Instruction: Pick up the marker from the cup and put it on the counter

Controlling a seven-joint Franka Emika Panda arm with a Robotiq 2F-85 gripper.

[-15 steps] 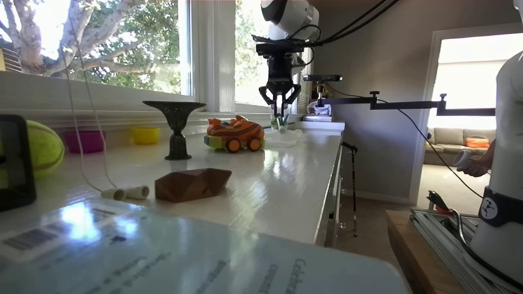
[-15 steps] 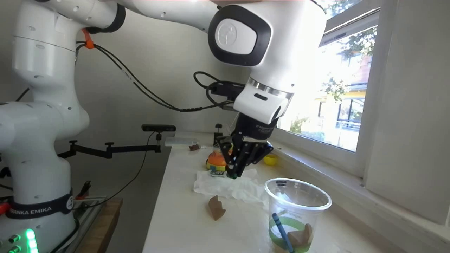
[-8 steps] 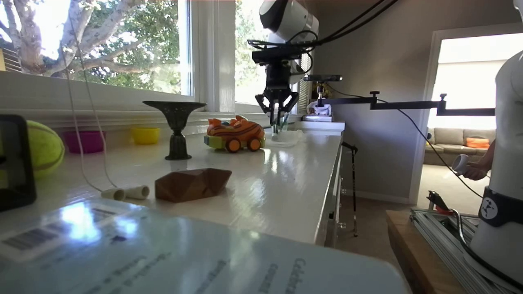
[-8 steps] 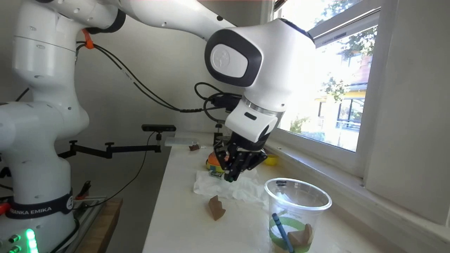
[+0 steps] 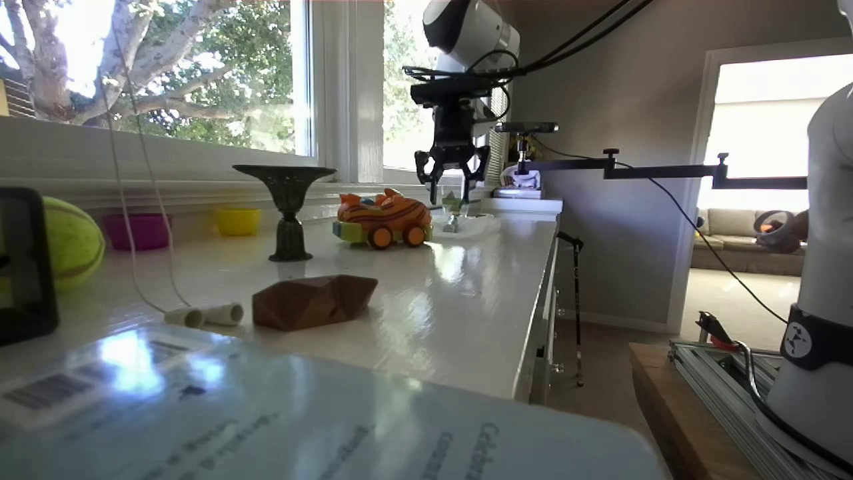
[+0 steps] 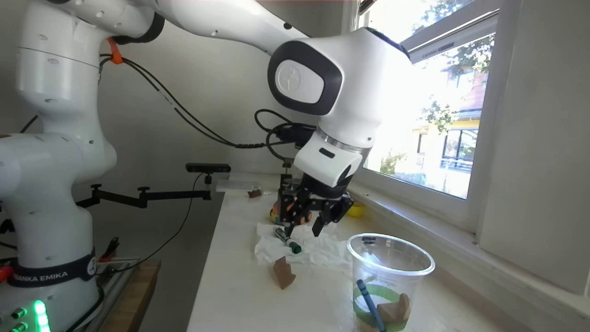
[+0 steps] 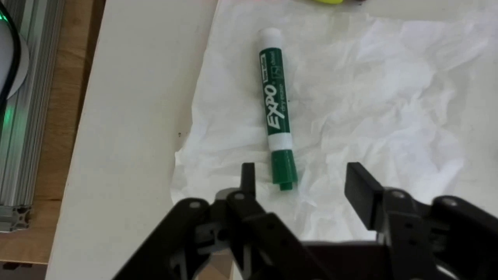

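Note:
The marker [image 7: 276, 93], green with white bands, lies flat on crumpled white paper [image 6: 322, 253] that covers part of the glossy white counter [image 6: 239, 290]. My gripper [image 7: 300, 171] is open above it; the two fingers stand well apart with nothing held. In the wrist view the green cap end reaches just between the fingertips. An exterior view shows the marker [image 6: 288, 240] beneath the gripper [image 6: 302, 233], partly behind one finger. The clear plastic cup [image 6: 392, 276] stands nearer that camera, holding a blue crayon [image 6: 370, 304] and a brown lump [image 6: 394, 310].
Behind the gripper sits an orange toy car [image 5: 383, 220]. A brown faceted piece [image 6: 283, 273] lies beside the paper. Along the window side are a dark goblet [image 5: 290, 207] and a yellow cup [image 5: 237, 221]. A brown block [image 5: 313, 303] rests farther along the counter.
The gripper has come down a little and its fingers have spread. The marker, gripped before, has been let go and now rests on the paper.

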